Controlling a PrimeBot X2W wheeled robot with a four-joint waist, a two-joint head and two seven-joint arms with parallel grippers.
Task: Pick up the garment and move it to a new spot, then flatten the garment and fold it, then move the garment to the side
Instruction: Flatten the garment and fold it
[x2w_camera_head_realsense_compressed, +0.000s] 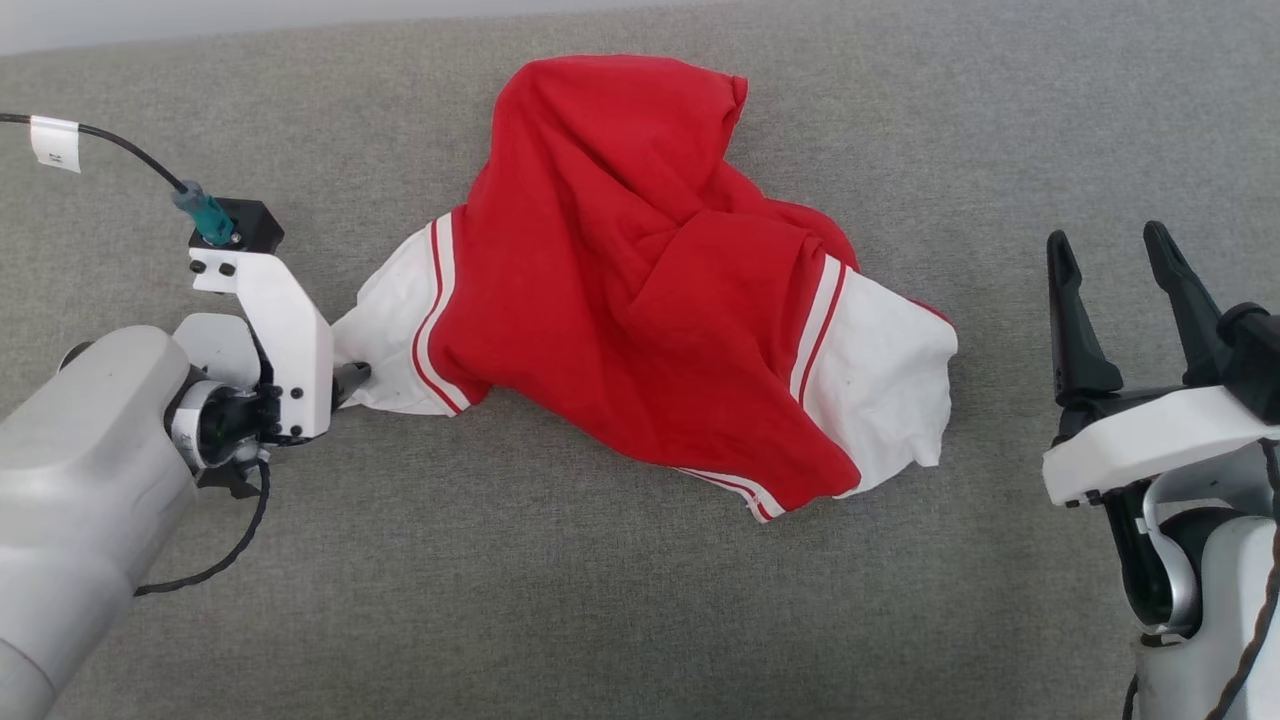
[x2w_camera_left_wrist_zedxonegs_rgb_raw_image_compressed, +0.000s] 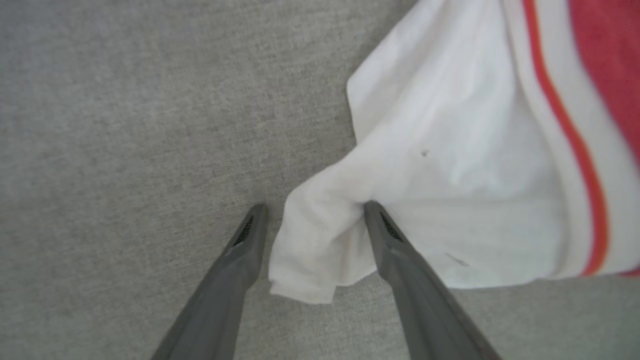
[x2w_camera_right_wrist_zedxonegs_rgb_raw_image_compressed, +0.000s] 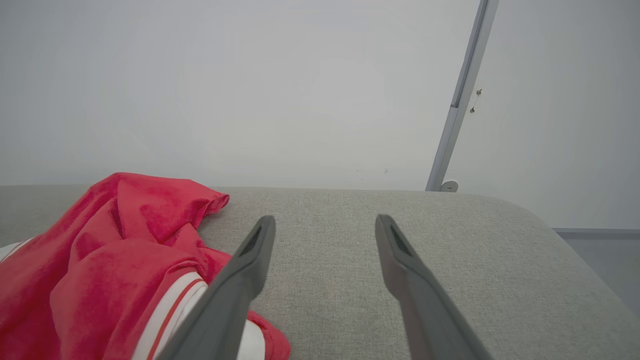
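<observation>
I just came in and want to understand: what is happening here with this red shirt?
The robot is working on the garment, a red shirt lying crumpled on the grey padded surface. Its left claw is open around the corner of one white sleeve, not yet pinching it. The right claw is also open and stands apart from the shirt, on the other side. Nothing is flattened or folded yet.
</observation>
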